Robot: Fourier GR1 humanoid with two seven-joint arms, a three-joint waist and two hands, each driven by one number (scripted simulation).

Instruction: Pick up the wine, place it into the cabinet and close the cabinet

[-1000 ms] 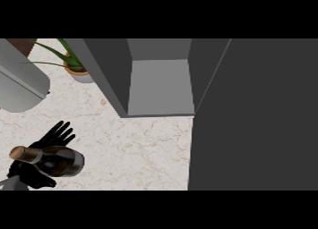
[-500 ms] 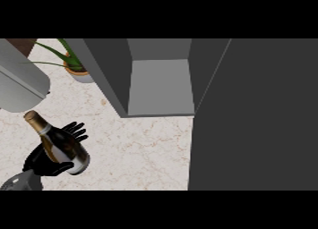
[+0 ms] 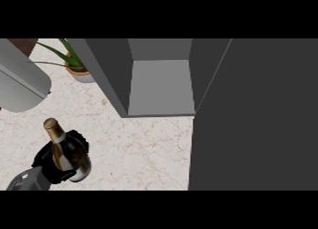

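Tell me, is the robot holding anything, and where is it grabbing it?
Yes. The left hand is curled round the wine bottle, gripping its wide body, with the neck sticking out above.

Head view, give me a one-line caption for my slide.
Left hand grips the wine bottle above the marble counter, the open cabinet ahead, potted plant behind.
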